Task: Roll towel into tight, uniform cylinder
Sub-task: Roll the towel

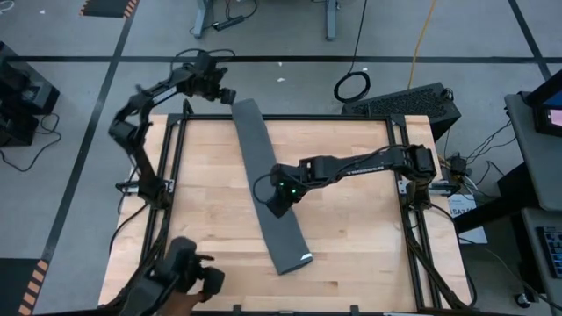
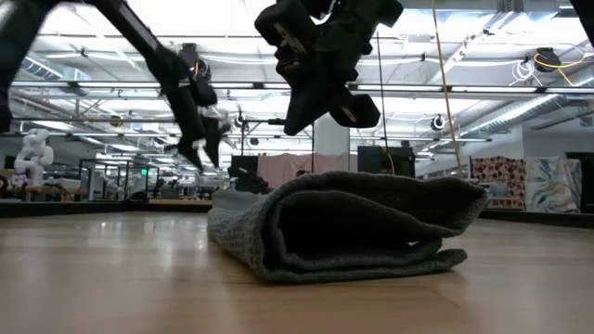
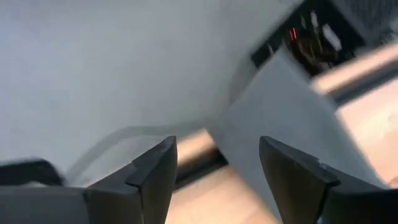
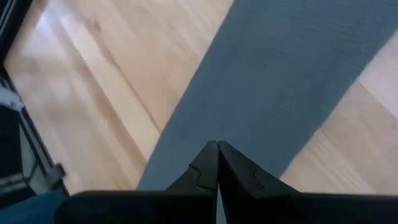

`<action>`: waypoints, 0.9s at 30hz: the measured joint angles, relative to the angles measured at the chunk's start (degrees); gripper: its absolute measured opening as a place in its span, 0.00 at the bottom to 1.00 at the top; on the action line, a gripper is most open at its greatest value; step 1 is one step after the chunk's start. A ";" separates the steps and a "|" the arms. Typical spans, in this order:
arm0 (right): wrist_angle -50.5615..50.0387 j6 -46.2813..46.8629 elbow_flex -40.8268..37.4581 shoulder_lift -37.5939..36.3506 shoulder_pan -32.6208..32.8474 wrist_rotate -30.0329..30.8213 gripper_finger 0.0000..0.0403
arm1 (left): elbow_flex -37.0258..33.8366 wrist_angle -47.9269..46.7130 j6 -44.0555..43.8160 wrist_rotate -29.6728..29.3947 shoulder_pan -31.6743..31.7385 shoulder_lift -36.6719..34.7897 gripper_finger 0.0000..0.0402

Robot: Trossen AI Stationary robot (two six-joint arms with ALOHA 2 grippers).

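The dark grey soft cloth towel (image 1: pixel 267 186), folded into a long narrow strip, lies diagonally across the wooden bench (image 1: pixel 351 237). The right claw (image 1: pixel 277 197) hovers over the strip's middle, fingers pressed together, holding nothing. The left claw (image 1: pixel 226 95) hangs just beside the strip's far end, fingers (image 3: pixel 155 171) spread apart and empty.

One camera looks straight down at the wooden table (image 1: pixel 351 246); another sits low at its top, looking across. Two ride the arms — close up. All see the towel (image 1: pixel 263 175).
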 joint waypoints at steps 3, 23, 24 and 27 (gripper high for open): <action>0.51 2.98 0.00 0.43 0.88 2.85 0.00 | 0.38 -1.09 0.01 7.18 1.64 5.93 0.59; 7.33 37.53 -0.02 14.15 8.83 4.64 0.00 | 0.59 21.84 9.06 10.75 -7.78 13.86 0.37; 7.59 39.42 -0.02 14.19 8.97 4.62 0.00 | 0.70 22.30 9.06 10.72 -8.47 13.86 0.36; 8.59 43.80 -0.02 14.21 9.23 4.95 0.00 | 1.82 23.91 9.04 10.68 -10.64 13.88 0.35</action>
